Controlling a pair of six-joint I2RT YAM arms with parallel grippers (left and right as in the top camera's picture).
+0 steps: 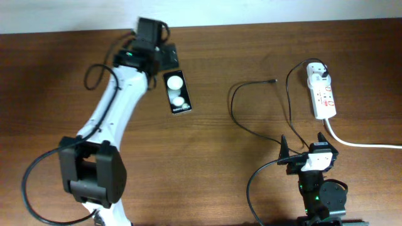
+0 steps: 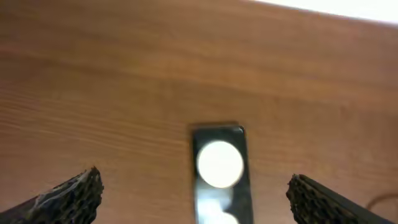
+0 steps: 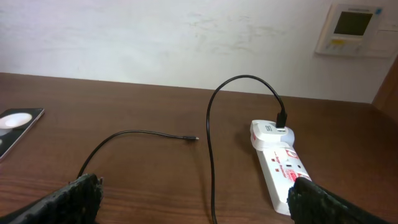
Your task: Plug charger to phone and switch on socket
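Note:
The black phone (image 1: 176,92) lies flat at the back left of the table, with two white round spots on its glossy face. My left gripper (image 1: 164,58) is open just behind it. In the left wrist view the phone (image 2: 221,171) lies between the spread fingers (image 2: 196,183), which do not touch it. The white socket strip (image 1: 323,95) lies at the back right with the white plug (image 1: 317,70) in its far end. The thin black charger cable (image 1: 235,110) loops from it to a free connector tip (image 1: 274,81) on the table. My right gripper (image 1: 303,143) is open and empty, near the front edge.
A thick white cord (image 1: 358,143) runs from the strip off to the right. In the right wrist view the strip (image 3: 283,168), cable tip (image 3: 194,138) and phone's edge (image 3: 15,121) show ahead of the fingers (image 3: 196,190). A wall panel (image 3: 353,28) hangs behind.

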